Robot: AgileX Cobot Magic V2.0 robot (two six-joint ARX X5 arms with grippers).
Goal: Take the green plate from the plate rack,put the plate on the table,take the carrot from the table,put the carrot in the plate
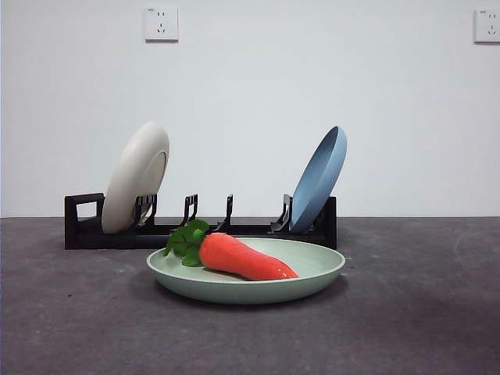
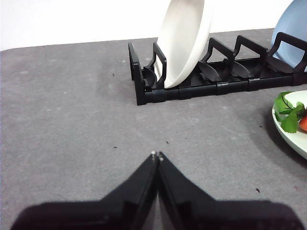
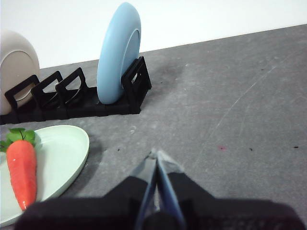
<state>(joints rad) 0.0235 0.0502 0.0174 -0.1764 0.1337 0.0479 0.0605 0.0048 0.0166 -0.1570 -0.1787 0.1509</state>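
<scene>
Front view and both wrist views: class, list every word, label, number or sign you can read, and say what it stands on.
None can be read.
The two wall sockets carry no legible marking.
The green plate, carrot, plate rack, cream plate and blue plate are plain.

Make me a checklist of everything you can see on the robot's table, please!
Surface: the table is dark grey and mottled, with small specks and faint scratches.
Job's things: the green plate lies flat on the table in front of the plate rack. The carrot lies in the plate, leaves toward the rack's handle end.
Clutter: a cream-white plate and a blue plate stand leaning in the rack, with free slots between them.
Grippers: the left gripper and the right gripper are both shut, holding nothing, over bare table.
Cables: nothing seen.
Surroundings: white wall with two wall sockets.
</scene>
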